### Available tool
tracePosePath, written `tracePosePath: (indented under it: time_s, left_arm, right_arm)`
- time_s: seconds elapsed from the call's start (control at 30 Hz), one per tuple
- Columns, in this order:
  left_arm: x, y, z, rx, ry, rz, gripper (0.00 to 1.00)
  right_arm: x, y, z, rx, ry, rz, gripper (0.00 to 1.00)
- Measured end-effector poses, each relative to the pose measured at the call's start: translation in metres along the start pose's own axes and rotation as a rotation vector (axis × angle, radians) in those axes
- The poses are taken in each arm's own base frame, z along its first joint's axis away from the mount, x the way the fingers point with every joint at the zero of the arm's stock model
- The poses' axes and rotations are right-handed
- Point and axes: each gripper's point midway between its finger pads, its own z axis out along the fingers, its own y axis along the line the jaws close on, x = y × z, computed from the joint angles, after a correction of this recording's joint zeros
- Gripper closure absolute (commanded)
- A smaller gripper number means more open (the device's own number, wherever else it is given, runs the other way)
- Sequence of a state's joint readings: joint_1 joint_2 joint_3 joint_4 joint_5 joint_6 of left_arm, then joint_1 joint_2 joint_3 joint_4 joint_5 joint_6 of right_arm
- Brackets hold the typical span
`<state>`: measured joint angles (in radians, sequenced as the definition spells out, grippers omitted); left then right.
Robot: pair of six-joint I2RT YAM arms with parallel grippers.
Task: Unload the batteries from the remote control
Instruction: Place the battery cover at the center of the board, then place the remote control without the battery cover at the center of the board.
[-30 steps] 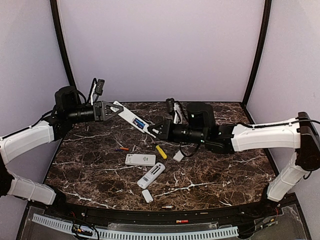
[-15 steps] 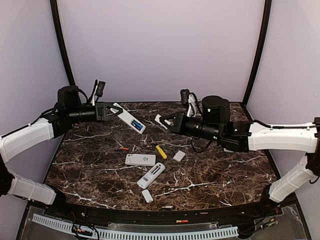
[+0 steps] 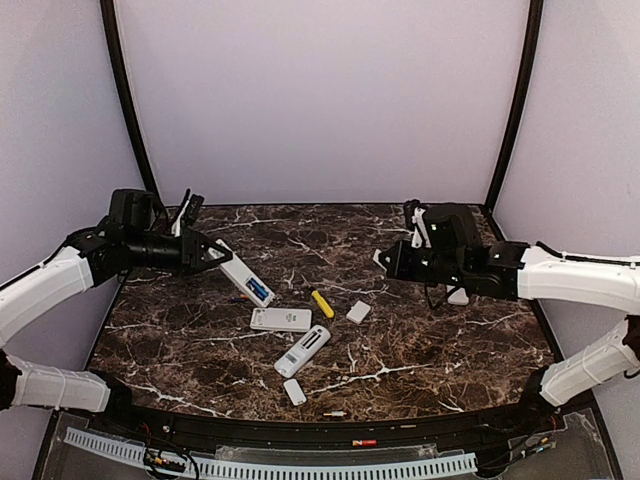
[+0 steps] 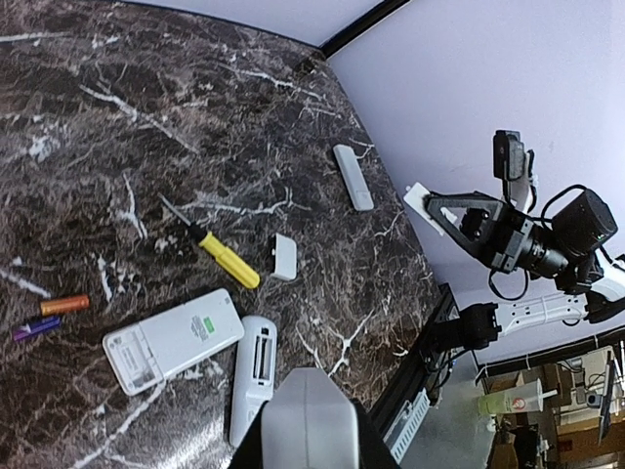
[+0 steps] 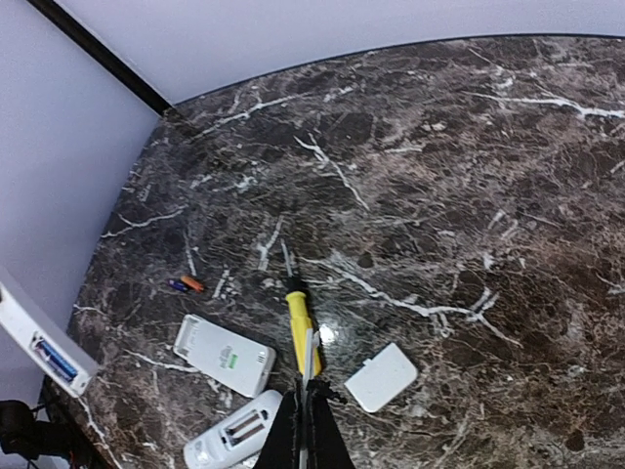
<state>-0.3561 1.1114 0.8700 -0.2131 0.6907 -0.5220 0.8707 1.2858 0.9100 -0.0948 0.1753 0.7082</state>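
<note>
Left fingers (image 3: 208,253) clamp a remote (image 3: 243,282), tilted above the surface (image 3: 450,340). A blue battery (image 5: 56,359) sits in its open compartment. An orange battery (image 4: 64,305) and a dark battery (image 4: 34,329) lie side by side on the surface. Right fingers (image 3: 393,262), raised and nearly closed, pinch a thin white cover (image 4: 418,198).

Dark marble table (image 3: 450,340), wide white remote (image 3: 281,319), slim remote (image 3: 302,351) beside it, yellow-handled screwdriver (image 3: 322,304), white cover (image 3: 358,312), orange battery (image 4: 64,305), blue battery (image 4: 35,328)
</note>
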Motion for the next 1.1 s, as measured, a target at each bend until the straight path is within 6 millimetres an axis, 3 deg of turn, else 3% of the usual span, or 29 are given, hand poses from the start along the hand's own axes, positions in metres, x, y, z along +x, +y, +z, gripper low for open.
tracePosePath:
  time_s: [0.1,0.23,0.37,0.57,0.83,1.1]
  left_arm:
    - [0.026,0.010,-0.005,-0.037,0.060,-0.063,1.00]
    - [0.064,0.030,-0.008,-0.100,0.166,-0.164,1.00]
    - [0.091,0.043,-0.009,-0.134,0.241,-0.234,1.00]
    - [0.105,0.052,-0.003,-0.142,0.305,-0.279,1.00]
    - [0.125,0.073,0.013,-0.164,0.416,-0.344,1.00]
    - [0.131,0.080,0.021,-0.155,0.468,-0.357,0.95]
  right_arm:
    - [0.015,-0.028,0.014,0.076,0.047,-0.008,1.00]
    - [0.030,-0.048,0.027,0.131,0.086,-0.016,1.00]
    - [0.039,-0.066,0.037,0.180,0.109,-0.009,0.89]
    - [0.052,-0.086,0.044,0.237,0.127,0.010,0.67]
    - [0.055,-0.095,0.045,0.277,0.122,0.033,0.35]
    - [0.050,-0.096,0.040,0.294,0.117,0.018,0.29]
